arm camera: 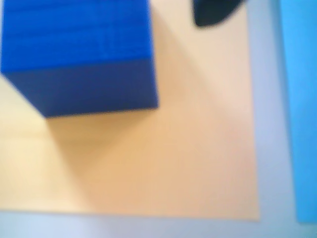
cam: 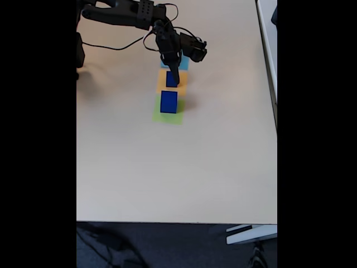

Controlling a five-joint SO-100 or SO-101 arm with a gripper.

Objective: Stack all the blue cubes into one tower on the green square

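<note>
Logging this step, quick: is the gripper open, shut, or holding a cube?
Gripper: down at the small blue cube on the orange square; open or shut cannot be told.

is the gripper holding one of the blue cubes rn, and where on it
No. In the fixed view the gripper sits right at the small blue cube on the orange square, but contact isn't visible.

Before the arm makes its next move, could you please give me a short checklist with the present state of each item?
1. Larger blue cube sits on the green square: ok.
2. Smaller blue cube is on the orange square, not yet stacked: not ok.
3. Gripper is at the smaller cube: ok.
4. Jaws closed on that cube: no.
5. Light-blue square carries no cube: cannot tell, the arm covers it in the fixed view.
</note>
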